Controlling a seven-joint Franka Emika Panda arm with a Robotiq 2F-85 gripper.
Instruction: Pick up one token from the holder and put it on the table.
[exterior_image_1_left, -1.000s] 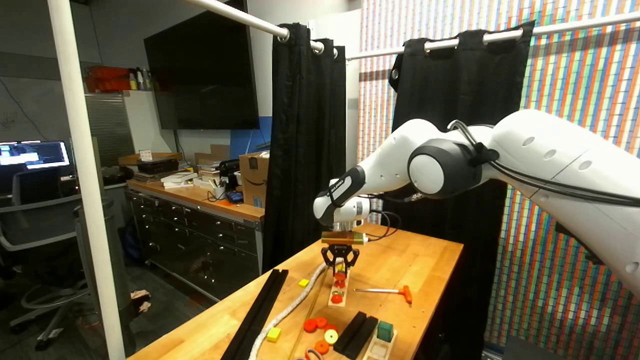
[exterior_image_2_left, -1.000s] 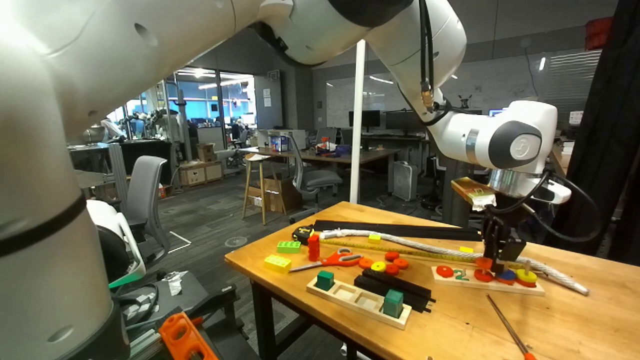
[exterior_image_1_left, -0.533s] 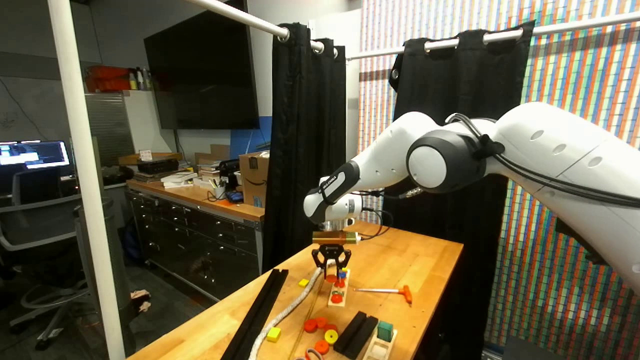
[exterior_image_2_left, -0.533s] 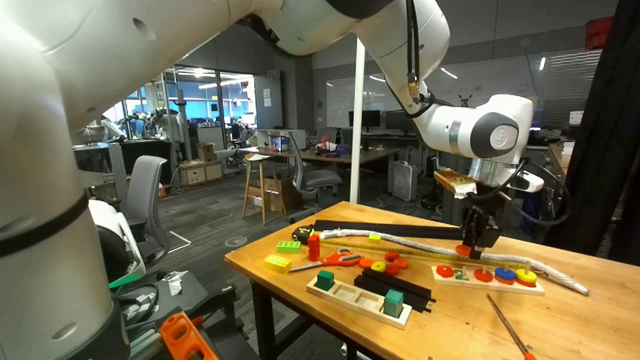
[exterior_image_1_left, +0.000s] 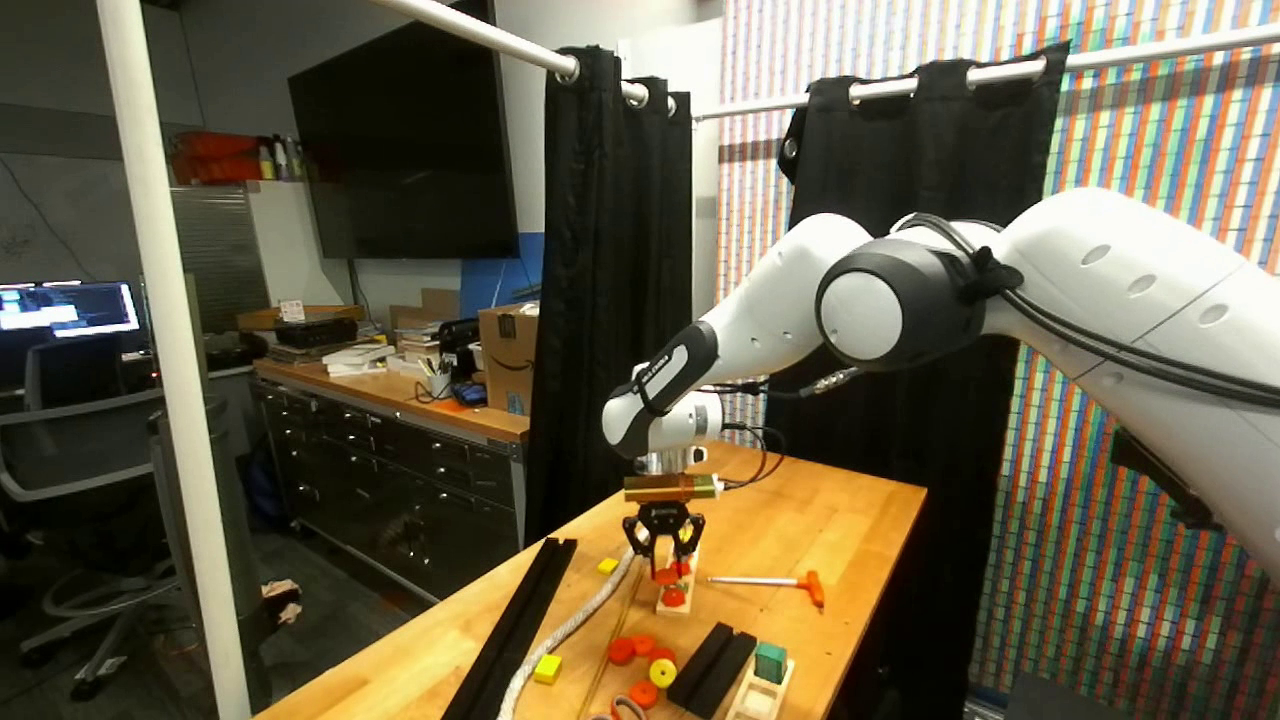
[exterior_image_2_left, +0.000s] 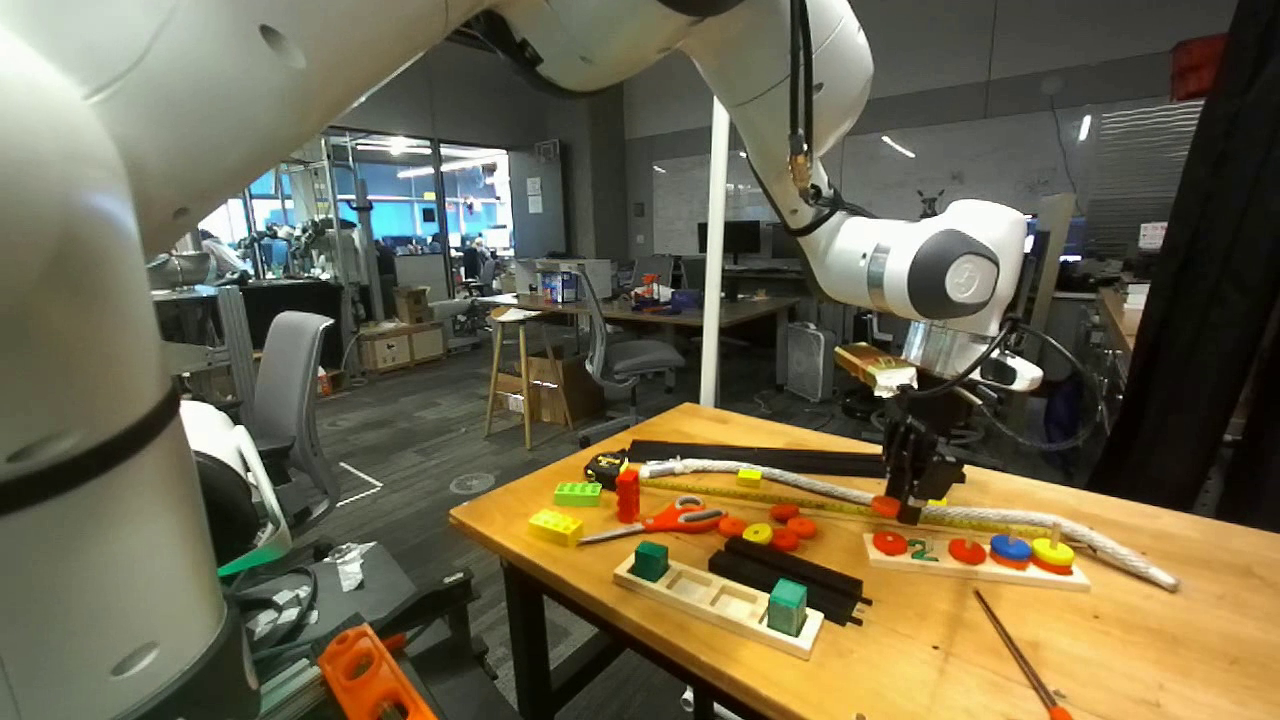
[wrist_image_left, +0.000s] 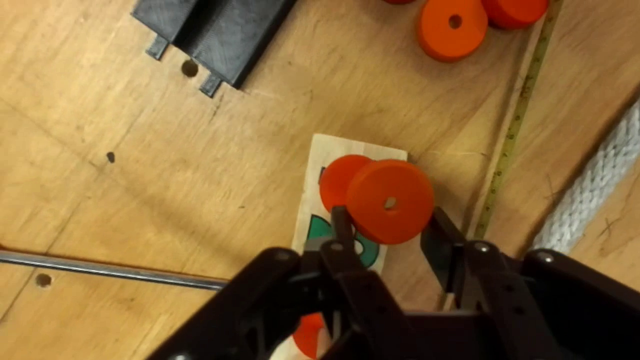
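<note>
My gripper (wrist_image_left: 389, 212) is shut on an orange-red disc token (wrist_image_left: 382, 222) with a hole in its middle. In both exterior views the token (exterior_image_1_left: 666, 577) (exterior_image_2_left: 885, 506) hangs at the fingertips, above the table. The holder (exterior_image_2_left: 980, 573) is a narrow pale wooden strip lying on the wooden table (exterior_image_2_left: 1150, 650). It bears more orange-red discs, a blue disc and a yellow disc on pegs, and a green numeral. In the wrist view the held token overlaps the end of the holder (wrist_image_left: 325, 145) and partly hides an orange disc on it. The gripper hides part of the holder there.
Loose orange and yellow discs (exterior_image_2_left: 757, 534) lie near black track pieces (exterior_image_2_left: 815, 580). A white rope (exterior_image_2_left: 840, 487) and a yellow measuring tape run along the holder's far side. An orange-handled tool (exterior_image_1_left: 815, 588), scissors (exterior_image_2_left: 670, 518) and a wooden tray with green cubes (exterior_image_2_left: 700, 600) lie around.
The gripper has carried the token along above the holder, leftward in both exterior views and toward the loose discs. The holder and other objects have stayed put.
</note>
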